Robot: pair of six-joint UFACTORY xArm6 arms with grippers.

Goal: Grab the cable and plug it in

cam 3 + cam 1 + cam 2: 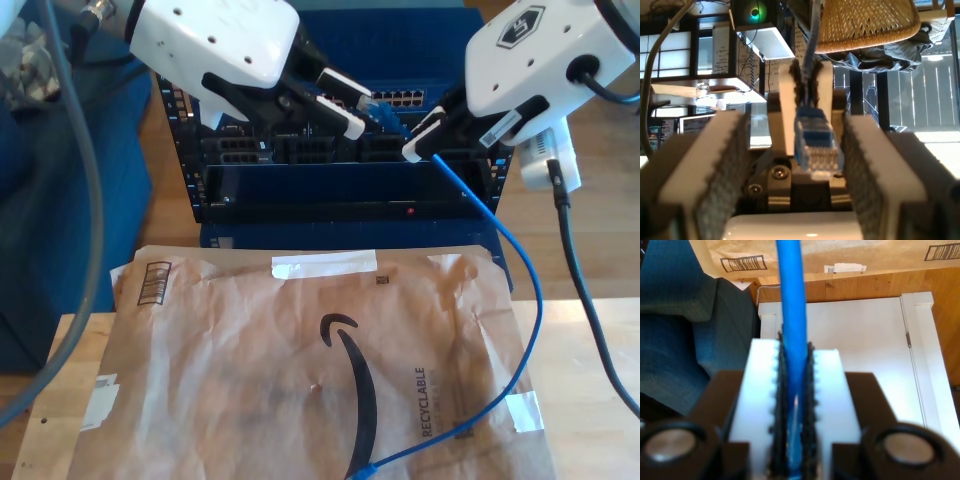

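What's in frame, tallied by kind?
grippers: 2 (my first gripper, my second gripper)
blue cable: 1
brown paper mailer: 1
network rack: 1
Total: 5

Open gap in the exterior view's upper middle between my first gripper (345, 105) and my second gripper (425, 140), cable (385, 118) crossing it, rack (300, 185) seemingly close behind, brown paper (250, 360) covering the lower frame.
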